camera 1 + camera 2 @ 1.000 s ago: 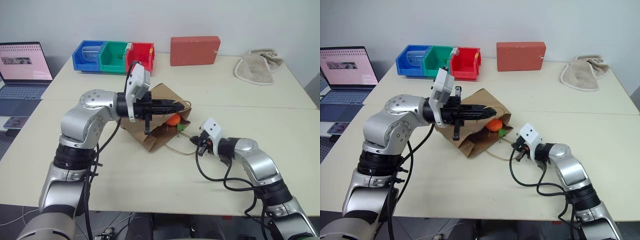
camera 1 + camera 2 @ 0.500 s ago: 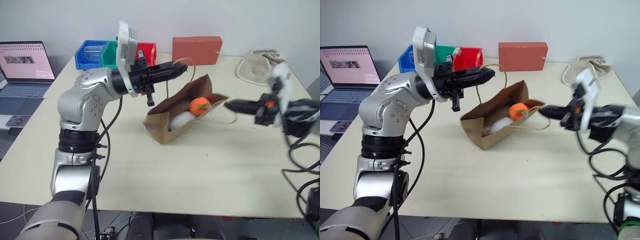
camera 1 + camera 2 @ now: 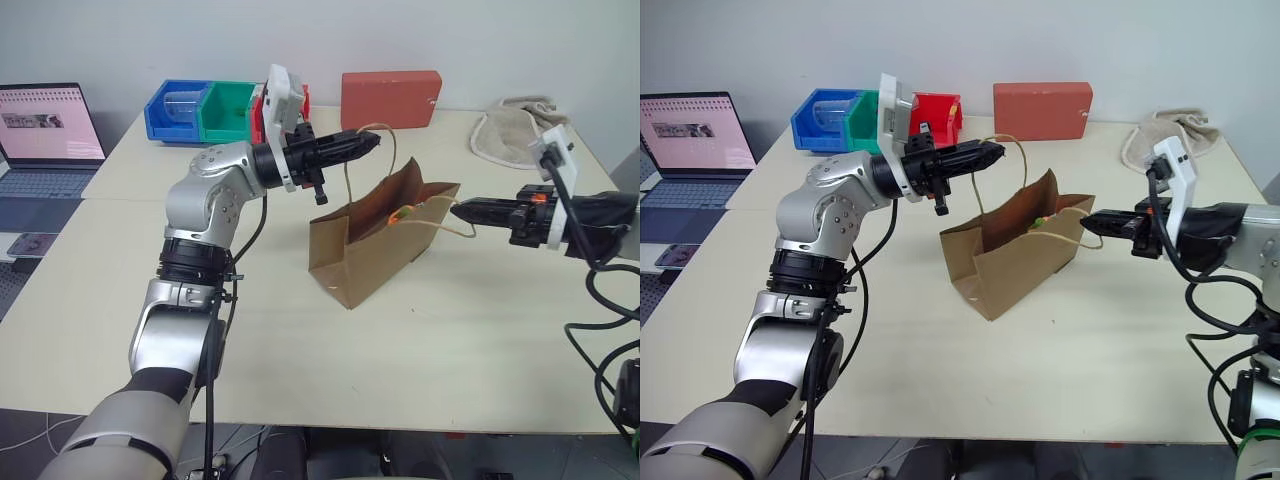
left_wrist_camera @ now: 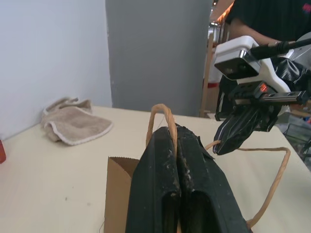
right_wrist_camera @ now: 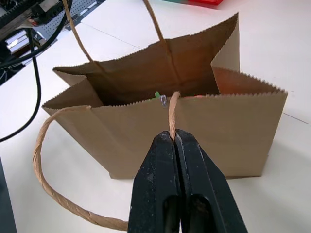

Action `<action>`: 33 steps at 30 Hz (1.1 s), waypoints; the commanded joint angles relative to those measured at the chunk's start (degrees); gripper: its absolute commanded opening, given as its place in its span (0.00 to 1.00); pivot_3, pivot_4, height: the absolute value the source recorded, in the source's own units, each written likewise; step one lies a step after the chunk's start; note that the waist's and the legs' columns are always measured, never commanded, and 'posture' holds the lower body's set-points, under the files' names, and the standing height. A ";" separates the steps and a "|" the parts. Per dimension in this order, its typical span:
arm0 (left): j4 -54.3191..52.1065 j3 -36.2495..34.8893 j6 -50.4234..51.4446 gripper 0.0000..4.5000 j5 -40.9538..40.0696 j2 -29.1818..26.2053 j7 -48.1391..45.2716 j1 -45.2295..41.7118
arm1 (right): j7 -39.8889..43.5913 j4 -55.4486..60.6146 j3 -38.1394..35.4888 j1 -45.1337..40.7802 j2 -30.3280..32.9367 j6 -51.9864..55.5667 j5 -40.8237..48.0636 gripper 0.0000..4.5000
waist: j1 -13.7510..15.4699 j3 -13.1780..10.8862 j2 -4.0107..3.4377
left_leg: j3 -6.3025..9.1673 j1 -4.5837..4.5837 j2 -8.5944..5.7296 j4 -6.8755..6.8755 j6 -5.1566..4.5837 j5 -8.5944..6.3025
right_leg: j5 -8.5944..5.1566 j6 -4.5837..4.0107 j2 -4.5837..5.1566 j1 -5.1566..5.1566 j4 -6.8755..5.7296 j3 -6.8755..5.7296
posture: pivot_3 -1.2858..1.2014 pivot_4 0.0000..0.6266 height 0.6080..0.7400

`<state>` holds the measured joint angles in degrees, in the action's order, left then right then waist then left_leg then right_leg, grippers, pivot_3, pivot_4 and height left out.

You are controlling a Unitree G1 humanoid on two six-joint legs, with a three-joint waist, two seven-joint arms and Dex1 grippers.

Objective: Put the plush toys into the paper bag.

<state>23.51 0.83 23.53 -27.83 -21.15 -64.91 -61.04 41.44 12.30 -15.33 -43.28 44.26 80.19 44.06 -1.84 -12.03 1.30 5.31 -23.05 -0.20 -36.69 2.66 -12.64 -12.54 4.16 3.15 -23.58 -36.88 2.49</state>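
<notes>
The brown paper bag [image 3: 375, 245] stands upright on the table, mouth open upward. My left gripper [image 3: 372, 141] is above its far side, shut on the far cord handle [image 3: 1017, 150], whose loop wraps the fingertips [image 4: 167, 138]. My right gripper [image 3: 458, 210] reaches in from the right, shut on the near cord handle [image 5: 171, 116] just off the bag's rim. Down in the bag a bit of orange and green from a plush toy [image 3: 400, 213] shows; the rest of the plush toys is hidden by the bag's walls.
At the table's back stand blue [image 3: 180, 110], green [image 3: 228, 112] and red [image 3: 285, 105] bins, a red box [image 3: 390, 100] and a beige towel [image 3: 515, 130]. A laptop [image 3: 45, 140] sits far left. A person [image 4: 262, 14] stands beyond the table.
The bag, lying on its side a second ago, now stands upright. Both grippers rose with its handles; the right one came up from the tabletop.
</notes>
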 commanded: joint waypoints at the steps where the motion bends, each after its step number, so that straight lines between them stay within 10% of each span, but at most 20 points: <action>1: -0.84 -0.38 -0.85 0.14 0.66 -0.97 -1.39 -2.46 | -1.16 -1.09 -3.62 -4.20 -0.09 0.00 2.20 0.22 | 0.01 0.00 -0.01 | 0.00 -0.02 0.00 0.01 0.00 0.00 | 0.00 0.00 0.00 -0.02 0.01 0.00 | 0.52 0.24 1.00; 11: -5.40 -1.29 -2.20 0.84 2.46 -4.97 -2.35 0.36 | -1.06 -6.24 -7.17 -8.94 3.98 -2.03 4.27 1.00 | -0.13 -0.04 -0.06 | -0.05 0.00 0.02 0.07 0.00 0.00 | 0.00 0.00 0.00 -0.08 0.00 0.04 | 0.52 0.24 1.00; 13: -6.31 -1.75 -2.21 0.99 2.87 -5.93 -1.55 1.25 | -1.19 -6.88 -7.15 -8.82 5.02 -5.31 3.14 1.00 | -0.06 -0.04 -0.06 | -0.04 0.00 0.03 0.10 0.00 0.00 | -0.01 0.00 0.00 -0.09 0.00 0.03 | 0.52 0.24 1.00; 23: -19.62 -6.94 9.13 0.99 -4.80 -15.20 -1.83 13.34 | 18.36 1.81 -4.37 11.73 16.80 -36.76 -7.76 1.00 | -0.23 -0.04 -0.06 | -0.14 -0.01 0.06 0.25 0.01 0.00 | -0.07 0.10 0.01 -0.17 0.02 0.07 | 0.52 0.24 1.00; 33: -28.51 -6.36 13.34 0.99 -8.28 -15.73 0.64 25.81 | 21.64 13.52 -2.06 18.36 18.23 -33.54 -0.46 1.00 | -0.17 -0.05 -0.08 | -0.21 0.12 0.11 0.18 0.02 0.01 | -0.07 0.11 0.01 -0.05 -0.03 0.12 | 0.52 0.24 1.00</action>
<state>-2.55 -4.87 37.04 -34.85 -37.13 -64.50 -35.44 63.12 24.27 -16.66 -24.88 61.44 46.16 42.14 -2.02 -12.08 1.22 5.09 -22.94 -0.10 -36.54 2.68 -12.64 -12.61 4.27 3.16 -23.63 -36.88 2.62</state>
